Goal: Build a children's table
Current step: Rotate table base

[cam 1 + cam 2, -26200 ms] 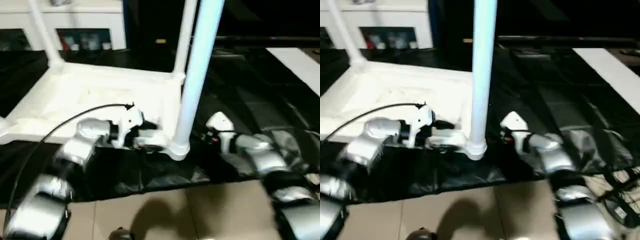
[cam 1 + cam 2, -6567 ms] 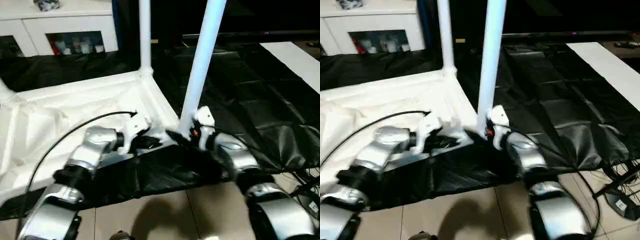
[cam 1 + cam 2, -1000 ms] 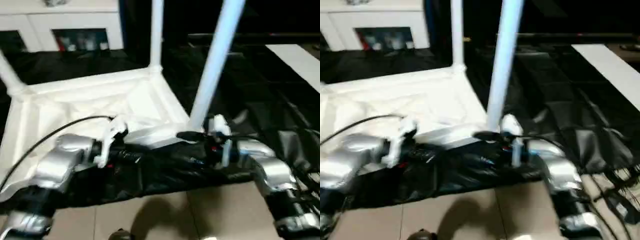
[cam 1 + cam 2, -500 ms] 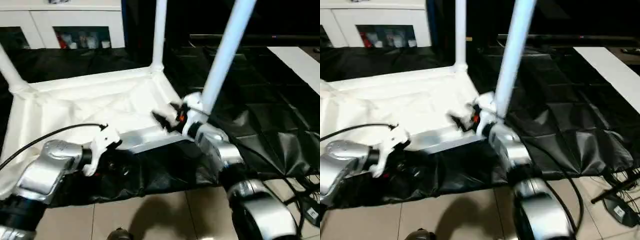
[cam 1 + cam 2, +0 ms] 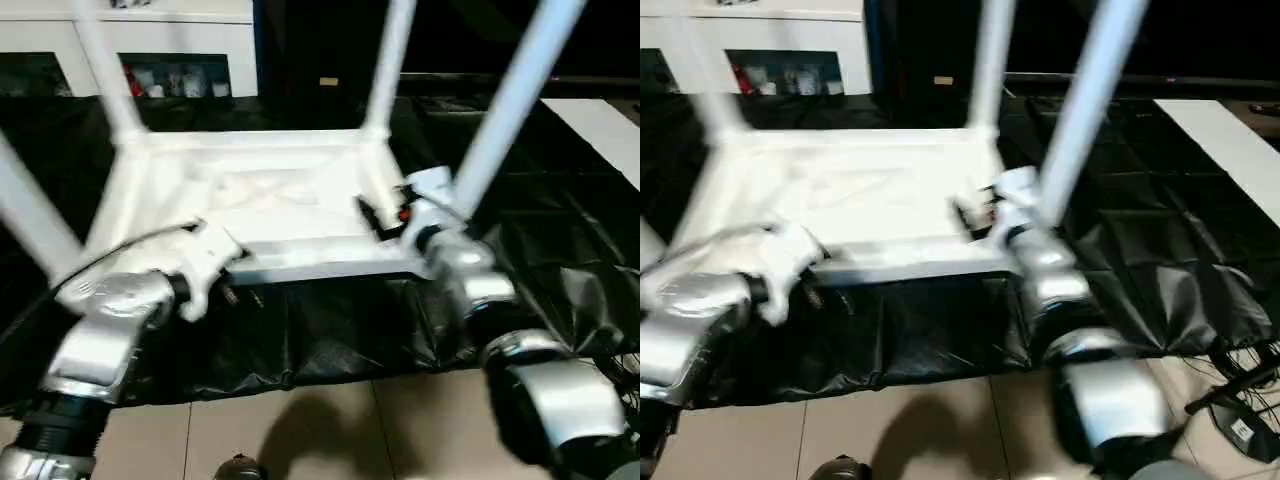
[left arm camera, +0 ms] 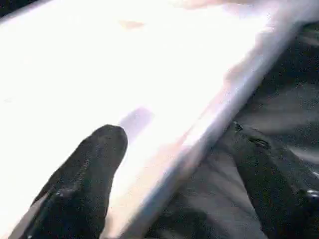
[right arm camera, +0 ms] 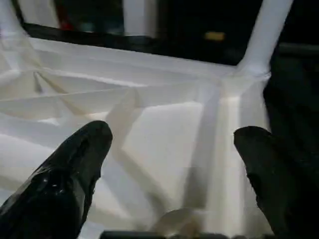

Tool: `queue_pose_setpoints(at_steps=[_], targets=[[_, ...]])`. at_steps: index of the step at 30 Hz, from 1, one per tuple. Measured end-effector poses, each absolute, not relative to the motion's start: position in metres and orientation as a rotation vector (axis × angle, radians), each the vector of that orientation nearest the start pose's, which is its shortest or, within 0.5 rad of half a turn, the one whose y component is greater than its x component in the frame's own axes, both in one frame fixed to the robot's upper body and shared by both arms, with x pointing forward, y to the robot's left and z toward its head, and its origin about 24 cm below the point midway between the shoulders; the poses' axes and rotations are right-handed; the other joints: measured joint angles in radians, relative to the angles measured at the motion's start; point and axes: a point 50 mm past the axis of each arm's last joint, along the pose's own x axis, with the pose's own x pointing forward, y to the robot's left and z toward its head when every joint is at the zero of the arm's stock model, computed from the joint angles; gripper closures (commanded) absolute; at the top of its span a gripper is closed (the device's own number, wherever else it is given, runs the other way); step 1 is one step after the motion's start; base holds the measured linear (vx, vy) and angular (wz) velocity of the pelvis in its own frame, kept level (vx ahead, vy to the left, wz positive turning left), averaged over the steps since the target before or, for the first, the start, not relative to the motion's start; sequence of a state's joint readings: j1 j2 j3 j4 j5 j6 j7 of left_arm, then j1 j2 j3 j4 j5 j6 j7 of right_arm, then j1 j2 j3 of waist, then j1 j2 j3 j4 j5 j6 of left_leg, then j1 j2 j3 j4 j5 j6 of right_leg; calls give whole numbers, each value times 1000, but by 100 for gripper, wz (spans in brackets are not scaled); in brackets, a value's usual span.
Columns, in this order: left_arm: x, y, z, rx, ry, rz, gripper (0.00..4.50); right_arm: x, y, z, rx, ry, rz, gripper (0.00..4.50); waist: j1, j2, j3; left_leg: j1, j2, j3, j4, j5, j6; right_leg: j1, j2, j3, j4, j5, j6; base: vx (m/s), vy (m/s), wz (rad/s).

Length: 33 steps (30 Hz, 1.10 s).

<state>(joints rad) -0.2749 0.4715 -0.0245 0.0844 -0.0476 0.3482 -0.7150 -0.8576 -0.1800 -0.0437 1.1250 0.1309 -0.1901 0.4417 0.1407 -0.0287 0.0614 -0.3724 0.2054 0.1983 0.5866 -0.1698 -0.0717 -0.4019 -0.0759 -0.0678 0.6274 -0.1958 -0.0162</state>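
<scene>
Both tools (image 6: 174, 164) (image 7: 172, 164) wide-fingered, forearms extended forward.

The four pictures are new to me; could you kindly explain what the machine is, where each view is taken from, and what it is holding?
This is a humanoid robot with two silver forearms, each ending in a pincer of two black fingers. The two wide pictures come from a stereo camera on its head, looking down over the arms. The two close pictures come from cameras on its wrists, looking along the fingers.

On a black sheet lies a white table, upside down, its legs pointing up. A white cabinet stands behind.

Nothing is gripped. The left pincer is open astride the table's near edge. The right pincer is open over the ribbed underside.
</scene>
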Motion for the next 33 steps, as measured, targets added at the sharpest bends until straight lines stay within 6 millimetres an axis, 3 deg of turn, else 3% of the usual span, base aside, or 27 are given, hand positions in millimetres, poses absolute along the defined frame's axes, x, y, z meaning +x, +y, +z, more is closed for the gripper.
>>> queue_pose_setpoints(at_steps=[4,6,10,15,19,24,27,33], targets=[[286,207,64,237,234,-479,8,380,-124,75,-61,92,604,0,-22,1,0,-1,2,-1,0,0,0,-2,2,-1,1,0,0,0,0,0],[280,222,60,169,149,-300,3,371,-107,68,-57,84,714,0,-32,1,1,-1,3,-3,0,0,0,-2,4,-2,1,-1,-1,0,0,0],[259,253,55,118,58,-60,3,358,-101,53,-51,96,783,0,-28,2,1,-1,3,-3,0,-1,1,-2,4,-2,0,-1,-2,0,0,0],[233,256,43,67,-36,92,3,341,-92,51,-36,55,873,0,-12,0,0,0,2,-3,1,-1,2,2,3,-1,-3,-1,-1,0,0,0],[220,250,44,64,-131,180,3,325,-99,39,-20,94,863,0,5,-1,0,1,2,-3,1,-1,1,3,3,0,-3,0,1,0,0,0],[210,250,39,71,-163,296,3,309,-123,35,-38,139,813,0,2,-1,0,2,2,-4,0,-1,1,3,3,0,-4,-2,10,0,0,0],[211,257,43,83,-190,345,3,302,-126,35,-27,168,811,0,0,-1,0,3,2,-4,-1,-1,1,3,3,0,-4,-2,11,0,0,0],[231,281,51,107,-214,356,3,294,-133,33,-26,258,803,0,0,-3,-1,3,1,-4,0,-1,1,3,4,1,-4,-1,12,0,0,0]])
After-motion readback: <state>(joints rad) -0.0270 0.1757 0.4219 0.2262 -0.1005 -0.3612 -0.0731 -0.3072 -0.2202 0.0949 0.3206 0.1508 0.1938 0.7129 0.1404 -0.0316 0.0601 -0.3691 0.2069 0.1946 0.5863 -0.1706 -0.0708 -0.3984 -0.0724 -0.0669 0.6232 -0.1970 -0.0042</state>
